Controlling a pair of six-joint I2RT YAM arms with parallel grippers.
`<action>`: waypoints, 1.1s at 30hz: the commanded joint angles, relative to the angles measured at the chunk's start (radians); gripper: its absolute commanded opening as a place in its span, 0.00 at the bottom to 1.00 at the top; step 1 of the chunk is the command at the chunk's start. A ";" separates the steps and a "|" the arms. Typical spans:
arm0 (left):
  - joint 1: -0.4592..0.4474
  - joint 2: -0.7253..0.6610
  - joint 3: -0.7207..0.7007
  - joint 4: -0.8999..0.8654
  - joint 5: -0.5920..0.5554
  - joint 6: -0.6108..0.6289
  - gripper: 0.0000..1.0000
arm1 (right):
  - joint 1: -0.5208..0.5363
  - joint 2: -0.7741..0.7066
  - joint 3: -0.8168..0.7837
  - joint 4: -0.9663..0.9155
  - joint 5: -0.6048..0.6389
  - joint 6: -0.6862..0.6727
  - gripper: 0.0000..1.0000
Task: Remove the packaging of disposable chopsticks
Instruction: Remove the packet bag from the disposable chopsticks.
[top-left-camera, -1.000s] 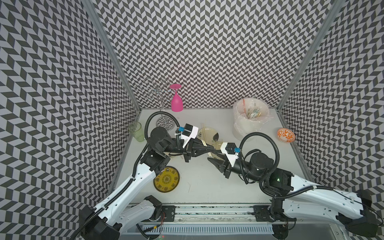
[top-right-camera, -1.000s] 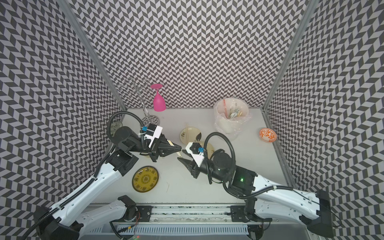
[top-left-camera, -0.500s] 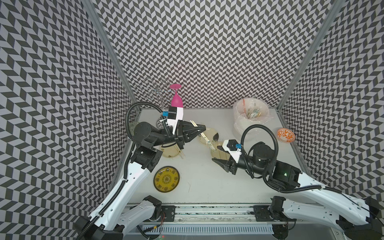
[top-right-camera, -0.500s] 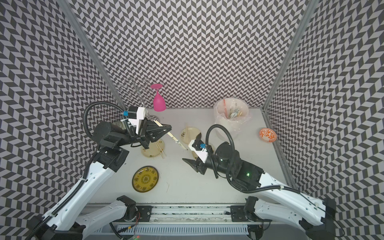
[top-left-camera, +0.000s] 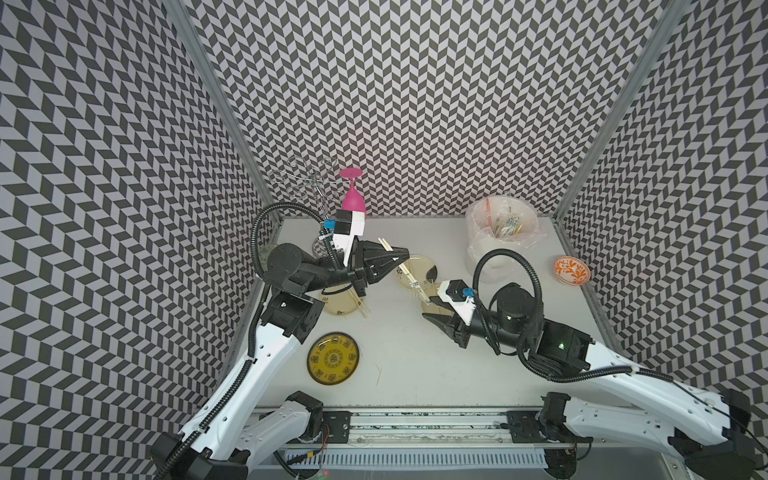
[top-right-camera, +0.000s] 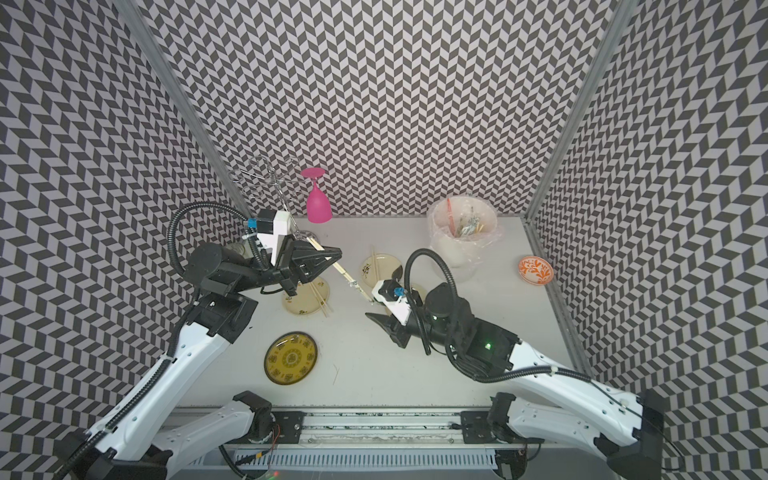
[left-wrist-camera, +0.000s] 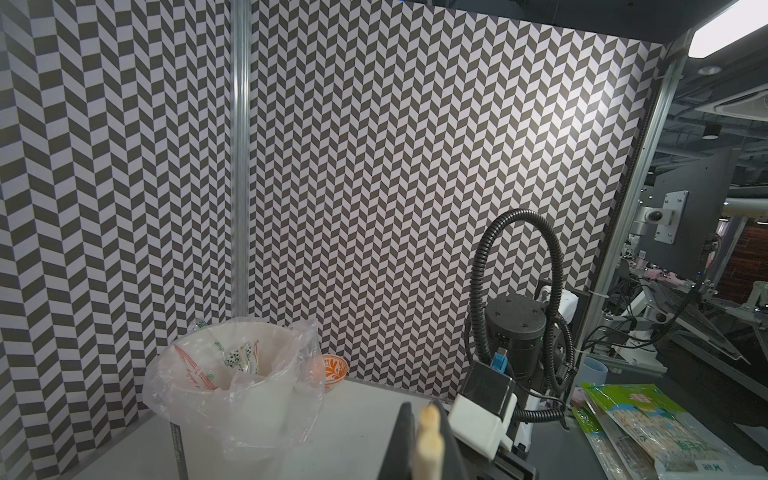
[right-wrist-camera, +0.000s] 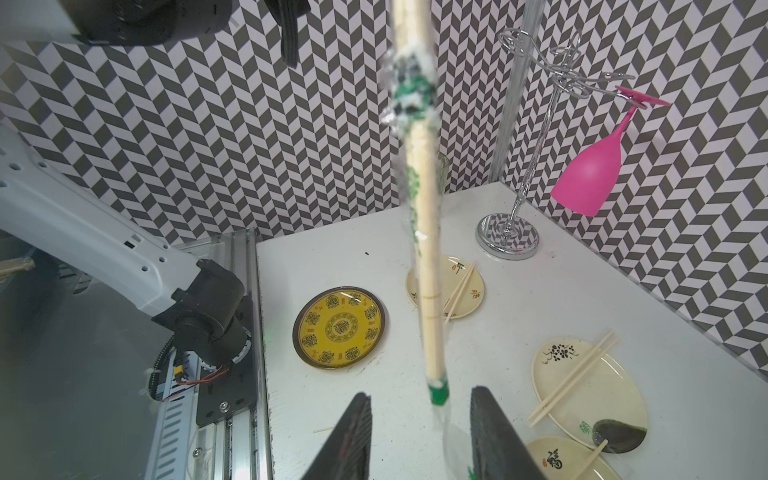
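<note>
My left gripper (top-left-camera: 405, 254) (top-right-camera: 337, 252) is shut on a pair of disposable chopsticks (top-right-camera: 345, 274) (left-wrist-camera: 428, 440), raised above the table and slanting down toward my right arm. The clear packaging (right-wrist-camera: 409, 95) with black-and-green print is bunched partway along the sticks, and its green-tipped tail (right-wrist-camera: 438, 392) hangs past their lower end. My right gripper (right-wrist-camera: 422, 392) (top-left-camera: 432, 309) is open. Its jaws stand on either side of that tail without touching it.
A bag-lined white bin (top-left-camera: 500, 232) with discarded sleeves stands at the back right, an orange bowl (top-left-camera: 572, 270) beside it. Cream plates (top-left-camera: 340, 303) (top-left-camera: 417, 270) carry bare chopsticks. A yellow plate (top-left-camera: 333, 358) lies front left. A wire rack with a pink glass (top-left-camera: 353, 199) stands at the back left.
My left arm has risen and swung back-left with the chopsticks, away from the right gripper. The right gripper's jaws have widened slightly.
</note>
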 joint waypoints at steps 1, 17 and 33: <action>0.005 -0.007 -0.010 0.051 0.025 -0.040 0.00 | 0.000 0.008 0.024 0.062 -0.008 -0.007 0.35; 0.010 -0.013 -0.021 0.043 0.023 -0.024 0.00 | -0.003 0.017 0.032 0.103 0.046 0.024 0.00; 0.214 -0.062 0.139 0.188 -0.231 -0.131 0.00 | -0.317 0.022 0.018 0.021 0.147 0.221 0.00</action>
